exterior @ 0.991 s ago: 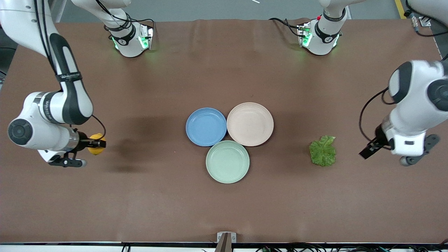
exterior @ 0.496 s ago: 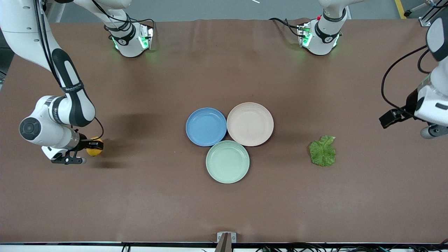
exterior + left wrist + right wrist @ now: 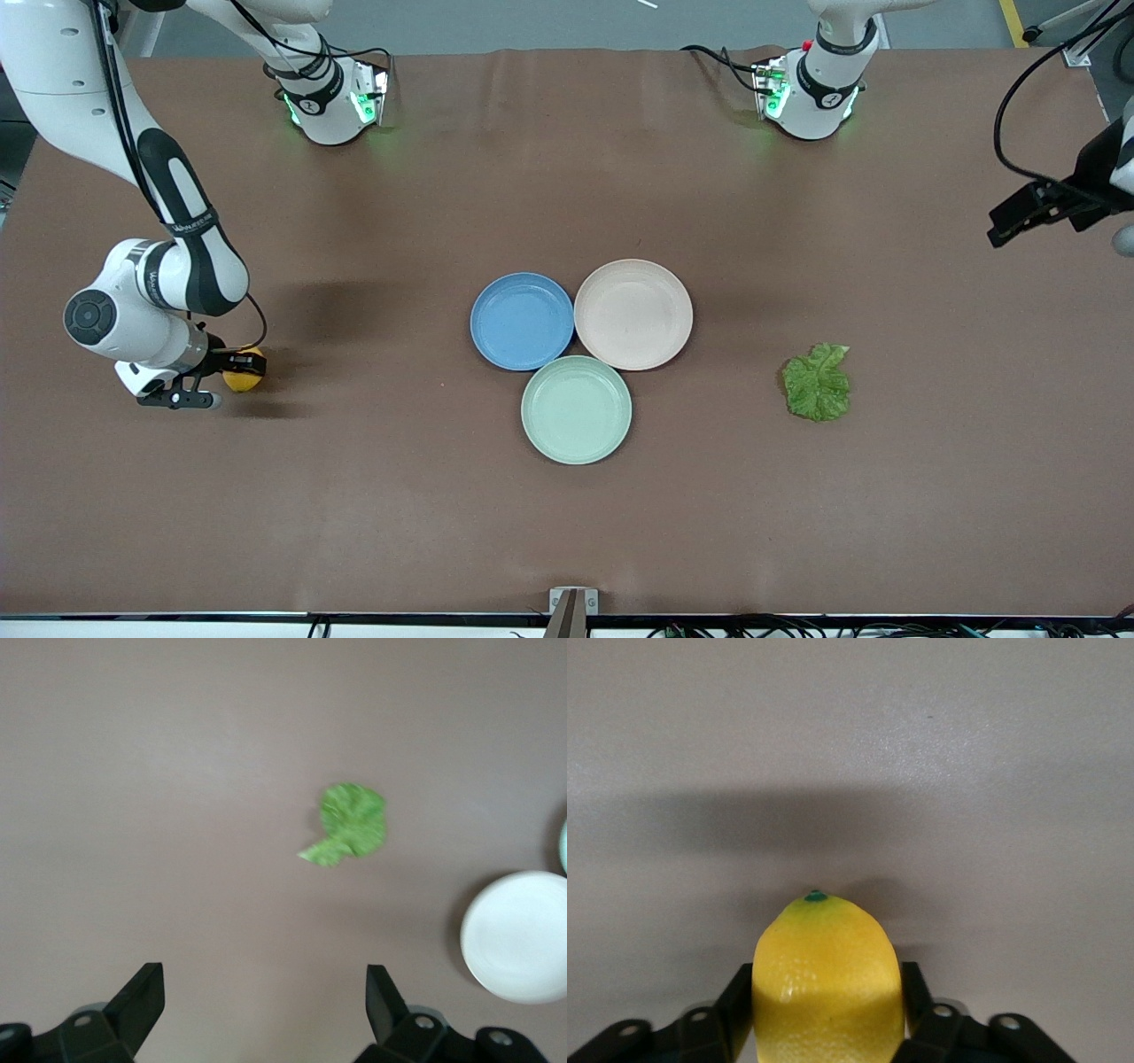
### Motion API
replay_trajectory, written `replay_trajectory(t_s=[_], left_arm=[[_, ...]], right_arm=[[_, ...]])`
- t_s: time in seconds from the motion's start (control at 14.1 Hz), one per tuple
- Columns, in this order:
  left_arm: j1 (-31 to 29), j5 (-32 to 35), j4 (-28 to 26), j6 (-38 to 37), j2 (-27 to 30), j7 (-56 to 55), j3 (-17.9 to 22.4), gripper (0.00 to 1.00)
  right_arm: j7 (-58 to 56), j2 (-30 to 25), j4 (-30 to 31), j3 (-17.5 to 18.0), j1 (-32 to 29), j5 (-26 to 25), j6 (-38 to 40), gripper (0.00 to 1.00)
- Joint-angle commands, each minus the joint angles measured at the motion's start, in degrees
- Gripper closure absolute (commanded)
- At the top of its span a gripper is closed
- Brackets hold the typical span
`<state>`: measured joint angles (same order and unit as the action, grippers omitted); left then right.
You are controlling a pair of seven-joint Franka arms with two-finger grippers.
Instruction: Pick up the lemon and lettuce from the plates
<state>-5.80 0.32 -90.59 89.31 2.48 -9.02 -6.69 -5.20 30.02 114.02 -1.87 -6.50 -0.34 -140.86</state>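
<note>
Holding: right gripper [image 3: 232, 368] clamps lemon [image 3: 244, 370] low over the right arm's table end.
Lettuce [image 3: 818, 383]: flat on table, toward left arm's end, off plates.
Left gripper [image 3: 264, 1010]: fingers spread wide, empty, high.
Blue plate [image 3: 522, 320], beige plate [image 3: 633, 314]: bare.

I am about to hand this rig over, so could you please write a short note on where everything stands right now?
Right end effector: shut on the lemon, low over the table at the right arm's end.
Left end effector: open, holding nothing, up over the left arm's end.
Lettuce: flat on the table, off the plates.
Blue plate and beige-pink plate: both bare.
Right: release the lemon.
</note>
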Motion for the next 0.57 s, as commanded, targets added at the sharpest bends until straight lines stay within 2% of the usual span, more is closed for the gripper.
replay_trajectory(t_s=[0.0, 0.21, 0.35, 0.5], left_arm=[[1.66, -4.45, -4.76, -0.10, 4.89, 4.63, 4.40, 0.00], [2.37, -4.27, -5.04, -0.28, 5.35, 4.45, 4.23, 0.00], [2.37, -3.92, -5.04, -0.45, 5.43, 3.75, 2.05, 0.00], [2.19, 0.28, -4.95, -0.45, 5.43, 1.39, -0.85, 0.00]], right_arm=[[0.62, -3.99, 0.51, 1.52, -0.89, -1.15, 3.02, 0.00], [0.71, -11.71, -2.12, 1.69, 0.51, -0.98, 14.69, 0.00], [0.80, -17.43, -4.49, 1.70, 0.96, -0.80, 24.09, 0.00], [0.71, -21.74, -8.79, 1.70, 1.13, -0.63, 33.85, 0.00]])
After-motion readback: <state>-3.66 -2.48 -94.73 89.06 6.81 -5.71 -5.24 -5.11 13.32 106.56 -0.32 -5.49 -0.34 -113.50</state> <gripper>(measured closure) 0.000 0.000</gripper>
